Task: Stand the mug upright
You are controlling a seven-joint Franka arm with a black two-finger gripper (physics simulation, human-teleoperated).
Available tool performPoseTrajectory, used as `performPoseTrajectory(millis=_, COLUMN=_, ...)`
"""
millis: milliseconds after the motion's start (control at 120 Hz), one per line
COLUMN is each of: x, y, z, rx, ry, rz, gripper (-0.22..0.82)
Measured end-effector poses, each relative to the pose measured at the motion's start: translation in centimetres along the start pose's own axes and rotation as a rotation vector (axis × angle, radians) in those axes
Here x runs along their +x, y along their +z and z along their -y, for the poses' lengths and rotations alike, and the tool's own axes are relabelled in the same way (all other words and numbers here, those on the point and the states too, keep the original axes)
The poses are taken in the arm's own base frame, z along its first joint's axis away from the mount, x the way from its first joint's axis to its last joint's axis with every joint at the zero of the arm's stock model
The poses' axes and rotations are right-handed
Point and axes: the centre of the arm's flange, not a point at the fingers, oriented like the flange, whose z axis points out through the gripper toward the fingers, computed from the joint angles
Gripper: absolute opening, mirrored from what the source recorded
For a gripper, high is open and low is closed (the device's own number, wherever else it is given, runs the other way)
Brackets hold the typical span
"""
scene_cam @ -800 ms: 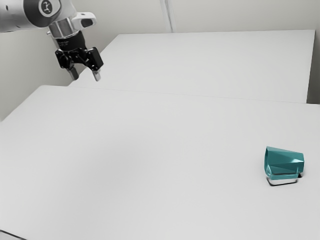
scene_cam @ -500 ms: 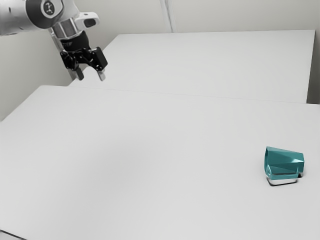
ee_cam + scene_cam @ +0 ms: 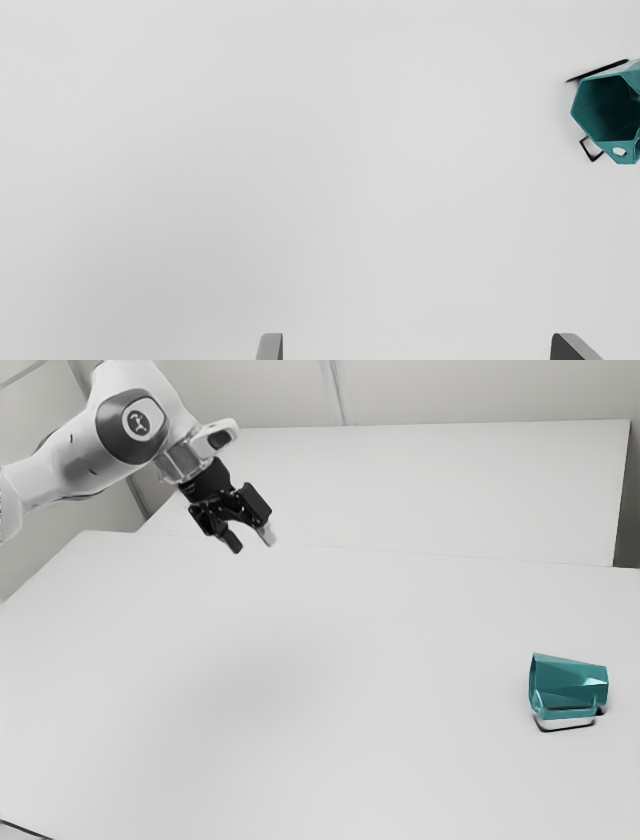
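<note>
My gripper [image 3: 252, 543] is above the table toward the exterior view's upper left, its fingers apart with nothing between them. A teal faceted mug [image 3: 568, 686] lies on its side near the exterior view's right, its mouth facing the exterior view's left. A wide gap of table separates it from my gripper. In the wrist view, the gripper [image 3: 417, 345] is open, and the mug [image 3: 607, 107] is partly cut off by the picture's edge, with its dark inside and part of its handle visible.
The white table [image 3: 300, 690] spreads under the arm and around the mug. Thin black outlines show on the surface beside the mug. Behind is another flat white surface [image 3: 430, 480], with walls beyond.
My gripper has moved toward the exterior view's right and slightly lower, tilting as the arm reaches out further. The mug has stayed where it was.
</note>
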Motion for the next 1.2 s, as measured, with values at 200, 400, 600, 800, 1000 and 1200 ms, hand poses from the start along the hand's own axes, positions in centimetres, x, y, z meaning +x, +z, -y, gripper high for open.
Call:
performPoseTrajectory(millis=200, x=-0.1, y=5.2, z=-2.0, rx=-0.111, ry=0.054, rz=-0.025, gripper=0.58)
performPoseTrajectory(millis=400, x=-1.0, y=10.2, z=-2.4, rx=-0.247, ry=0.08, rz=-0.065, gripper=0.58)
performPoseTrajectory(millis=600, x=-1.0, y=13.6, z=-1.1, rx=-0.36, ry=0.086, rz=-0.146, gripper=0.58)
performPoseTrajectory(millis=800, x=-0.7, y=18.6, z=-3.1, rx=-0.48, ry=0.146, rz=-0.196, gripper=0.58)
performPoseTrajectory(millis=1000, x=-1.6, y=23.0, z=-4.2, rx=-0.589, ry=0.168, rz=-0.252, gripper=0.58)
performPoseTrajectory(millis=1200, x=-1.8, y=26.1, z=-6.2, rx=-0.643, ry=0.235, rz=-0.3, gripper=0.58)
